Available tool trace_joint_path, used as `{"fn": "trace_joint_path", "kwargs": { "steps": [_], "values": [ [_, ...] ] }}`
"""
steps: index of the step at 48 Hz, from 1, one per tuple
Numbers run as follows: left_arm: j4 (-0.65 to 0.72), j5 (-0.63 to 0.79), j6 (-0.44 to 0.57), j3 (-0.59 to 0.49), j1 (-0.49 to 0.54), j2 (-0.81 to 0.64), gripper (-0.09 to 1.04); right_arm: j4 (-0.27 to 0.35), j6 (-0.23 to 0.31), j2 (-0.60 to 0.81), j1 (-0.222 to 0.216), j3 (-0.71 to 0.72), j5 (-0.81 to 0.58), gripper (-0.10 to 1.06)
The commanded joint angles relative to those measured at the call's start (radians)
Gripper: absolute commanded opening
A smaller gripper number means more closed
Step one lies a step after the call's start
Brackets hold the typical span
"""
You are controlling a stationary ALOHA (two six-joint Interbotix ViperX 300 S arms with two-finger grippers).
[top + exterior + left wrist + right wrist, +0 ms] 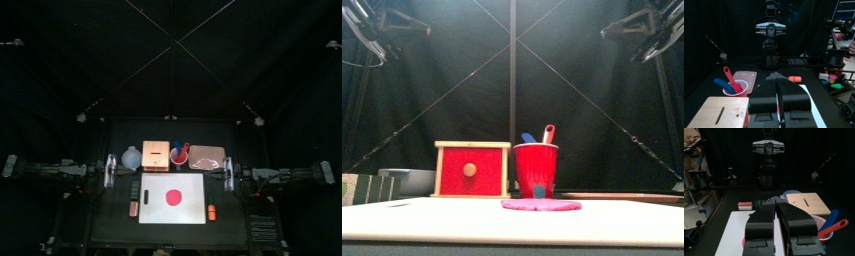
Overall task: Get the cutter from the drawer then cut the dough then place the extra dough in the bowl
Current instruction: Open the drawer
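Note:
A flat red dough disc [171, 197] [541, 205] lies on the white cutting board [151, 183] [462, 220]. Behind the board stands the pale wooden box [156, 155] [811, 203], its red drawer front [472, 170] closed. No cutter shows. The blue-grey bowl [132, 157] [793, 193] sits left of the box. My left gripper [110, 172] [778, 79] hovers shut beside the board's left edge, holding nothing. Mirrored at the right edge, my right gripper [230, 172] [777, 204] is shut and empty too.
A red cup [178, 155] [536, 170] [734, 89] with a blue and a red toy knife stands right of the box, then the pink tray [206, 155] [747, 77]. Small toy foods lie on either side of the board [134, 207] [210, 211] [794, 79] [745, 205].

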Motion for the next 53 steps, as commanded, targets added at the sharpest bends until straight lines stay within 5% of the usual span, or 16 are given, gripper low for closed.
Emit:
{"fn": "trace_joint_path", "kwargs": {
  "steps": [1,7,20,28,53],
  "values": [
    [-0.021,-0.009,-0.006,-0.051,-0.014,0.048,-0.09,0.000,0.008,0.037,-0.031,-0.028,0.000,-0.01],
    [-0.078,-0.041,-0.015,-0.066,-0.017,0.084,-0.02,0.006,0.011,0.127,-0.078,-0.095,-0.002,0.05],
    [-0.541,-0.213,-0.086,-0.040,-0.060,0.282,0.00,-0.011,0.008,0.523,-0.183,-0.431,0.071,0.05],
    [-0.807,-0.325,-0.123,-0.044,-0.130,0.463,0.00,-0.055,0.008,0.749,-0.204,-0.620,0.163,0.05],
    [-1.068,-0.341,-0.135,-0.141,-0.155,0.759,0.02,-0.097,0.002,1.154,-0.244,-0.916,0.339,0.05]
  ]
}}
